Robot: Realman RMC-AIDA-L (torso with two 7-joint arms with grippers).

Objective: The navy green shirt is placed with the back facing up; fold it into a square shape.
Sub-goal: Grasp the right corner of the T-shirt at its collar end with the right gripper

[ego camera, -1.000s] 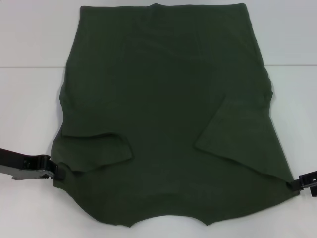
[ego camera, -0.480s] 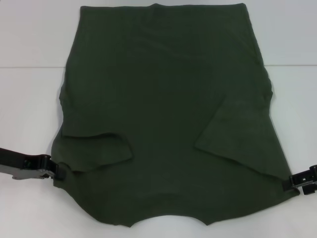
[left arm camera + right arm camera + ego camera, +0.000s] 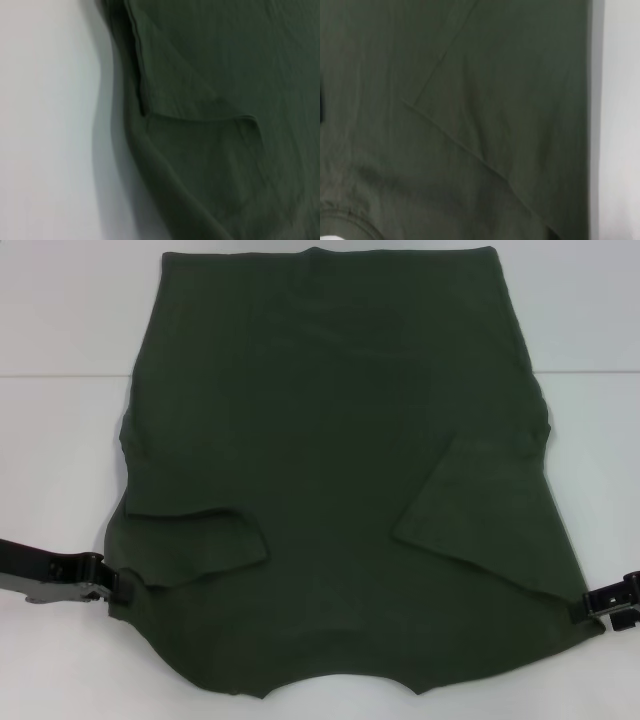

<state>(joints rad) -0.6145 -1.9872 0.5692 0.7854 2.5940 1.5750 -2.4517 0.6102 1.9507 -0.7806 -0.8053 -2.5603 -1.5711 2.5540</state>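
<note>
The navy green shirt (image 3: 340, 470) lies flat on the table (image 3: 60, 440), filling the middle of the head view from the top edge to the bottom edge. Both sleeves are folded inward onto it, one at lower left, one at right centre. The left gripper (image 3: 122, 585) meets its lower-left edge; the right gripper (image 3: 585, 605) meets its lower-right corner.

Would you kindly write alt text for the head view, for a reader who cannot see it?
A navy green shirt lies spread on a white table, both sleeves folded inward. The left gripper and right gripper sit at its near corners.
</note>
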